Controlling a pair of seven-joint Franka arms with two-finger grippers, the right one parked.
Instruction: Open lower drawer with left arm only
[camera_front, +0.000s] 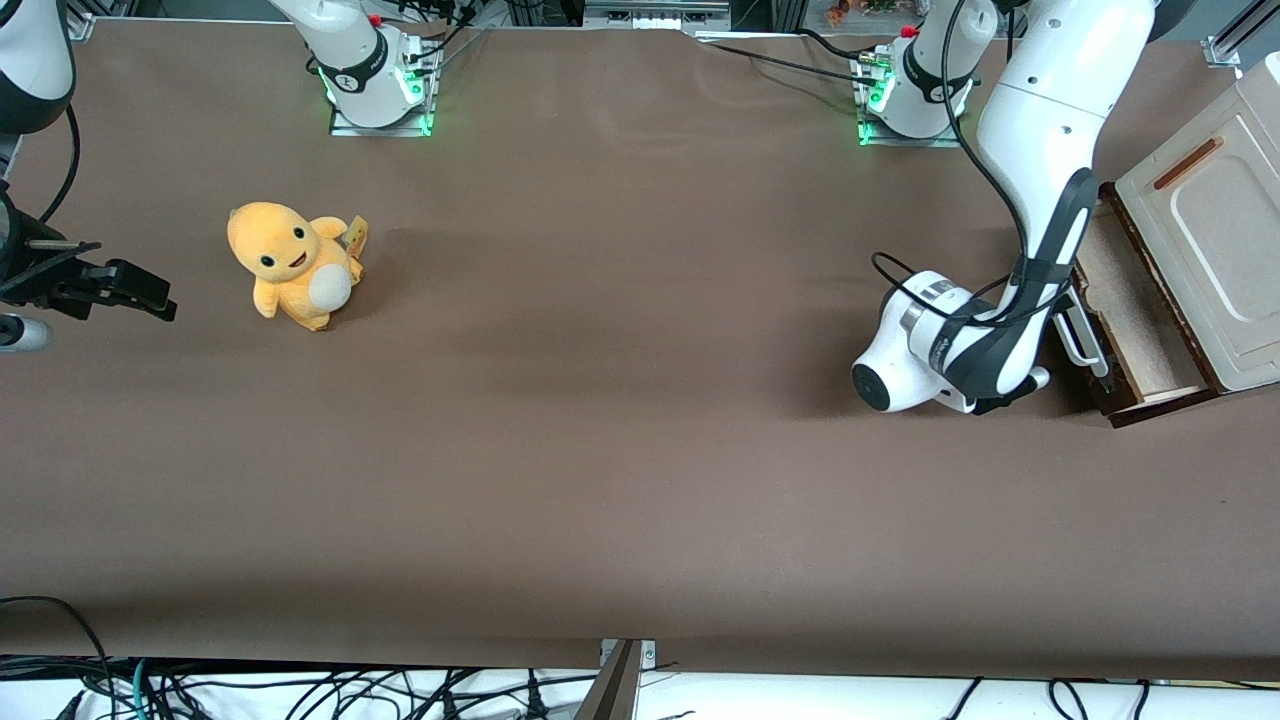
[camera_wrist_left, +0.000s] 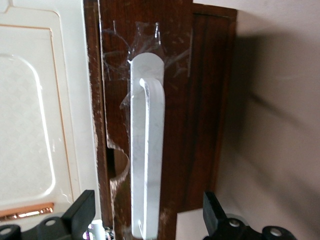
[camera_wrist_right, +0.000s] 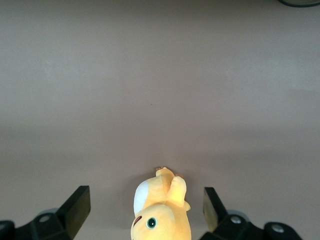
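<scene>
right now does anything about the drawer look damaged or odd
Yes: clear tape is stuck, crinkled, around one end of the white handle on the lower drawer, which stands pulled out. The left arm's hand is open, straddling the handle.

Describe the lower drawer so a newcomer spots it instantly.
At the working arm's end of the table stands a cream cabinet. The lower drawer juts from it, pale inside, with a dark brown front and white bar handle. The open end effector straddles that handle.

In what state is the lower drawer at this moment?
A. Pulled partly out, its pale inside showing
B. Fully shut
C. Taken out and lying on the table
A: the lower drawer stands out from the cabinet, pale wood visible inside; the left arm's end effector is open, fingers either side of the white handle.
</scene>
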